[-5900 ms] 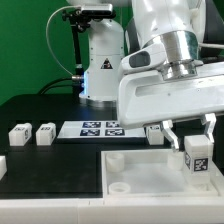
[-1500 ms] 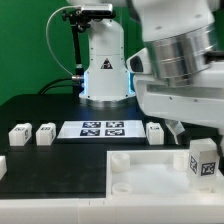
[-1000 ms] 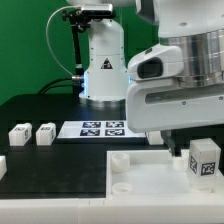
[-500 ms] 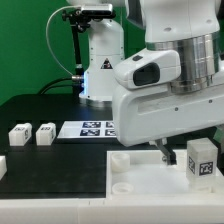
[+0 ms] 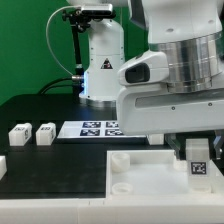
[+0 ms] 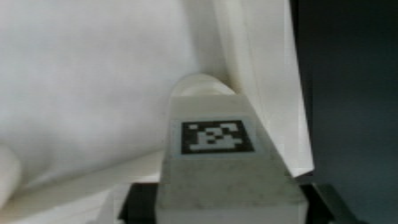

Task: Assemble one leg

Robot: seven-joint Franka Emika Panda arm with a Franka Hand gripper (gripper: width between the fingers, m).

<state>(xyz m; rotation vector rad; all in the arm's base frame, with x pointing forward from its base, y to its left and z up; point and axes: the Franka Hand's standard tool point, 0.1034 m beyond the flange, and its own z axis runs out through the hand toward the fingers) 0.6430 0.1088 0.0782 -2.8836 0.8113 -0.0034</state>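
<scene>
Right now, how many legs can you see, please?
4: one leg beside another at the exterior view's left, one partly hidden by the arm, one in the claw; the arm may hide more.

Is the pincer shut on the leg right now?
Shut on the leg: in the wrist view the pincer has black fingers flush against both its sides.

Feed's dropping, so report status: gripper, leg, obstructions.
Gripper shut on leg. It stands upright at tray corner, exterior view's right; seating unclear. Nothing visible blocking.
</scene>
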